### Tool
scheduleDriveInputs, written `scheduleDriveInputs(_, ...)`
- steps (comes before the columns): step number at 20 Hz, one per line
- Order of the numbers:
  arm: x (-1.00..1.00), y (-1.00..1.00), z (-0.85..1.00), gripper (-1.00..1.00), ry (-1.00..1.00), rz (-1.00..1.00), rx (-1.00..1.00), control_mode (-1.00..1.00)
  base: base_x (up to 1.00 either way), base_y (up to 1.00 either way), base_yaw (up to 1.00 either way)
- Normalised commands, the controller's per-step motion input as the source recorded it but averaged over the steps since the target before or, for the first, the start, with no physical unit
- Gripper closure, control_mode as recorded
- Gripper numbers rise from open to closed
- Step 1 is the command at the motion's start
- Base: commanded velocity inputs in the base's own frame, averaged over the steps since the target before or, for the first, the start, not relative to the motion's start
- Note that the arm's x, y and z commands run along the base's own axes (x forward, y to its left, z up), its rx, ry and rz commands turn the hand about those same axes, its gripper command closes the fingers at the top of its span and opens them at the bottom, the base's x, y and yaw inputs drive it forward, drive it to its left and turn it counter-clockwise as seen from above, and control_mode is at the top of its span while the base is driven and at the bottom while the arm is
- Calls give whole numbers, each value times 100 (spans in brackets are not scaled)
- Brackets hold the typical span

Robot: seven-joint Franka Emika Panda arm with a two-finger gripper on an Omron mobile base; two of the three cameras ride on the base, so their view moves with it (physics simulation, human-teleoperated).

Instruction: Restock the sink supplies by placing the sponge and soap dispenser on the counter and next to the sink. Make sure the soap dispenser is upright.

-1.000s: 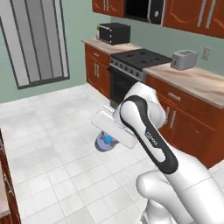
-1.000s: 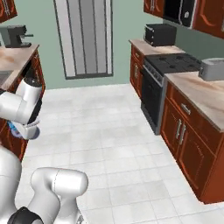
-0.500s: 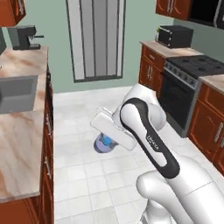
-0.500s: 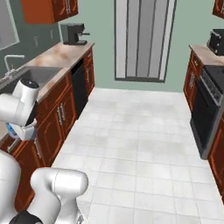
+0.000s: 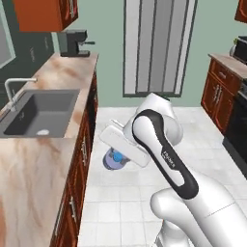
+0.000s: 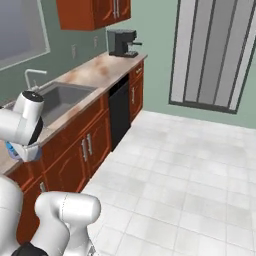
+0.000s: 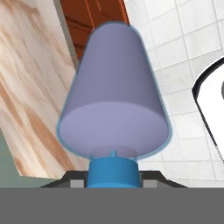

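- The soap dispenser [image 5: 115, 159] is grasped at its blue pump by the end effector [image 5: 117, 155], hanging over the floor beside the worktop [image 5: 34, 159].
- The arm is folded, wrist pointing down.

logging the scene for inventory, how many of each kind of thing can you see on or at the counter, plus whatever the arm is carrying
soap dispenser, carried by the gripper: 1
coffee machine: 1
sink: 1
faucet: 1
small pale thing in the sink, kind unclear: 1
Total: 5
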Motion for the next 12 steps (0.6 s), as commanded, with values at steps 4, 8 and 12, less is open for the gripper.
scheduleDriveInputs(4,0,0,0,100,0,0,0,100,85,-47,49)
scheduleDriveInputs(8,0,0,0,100,0,0,0,100,39,-65,55)
scheduleDriveInputs(12,0,0,0,100,0,0,0,100,21,-40,55)
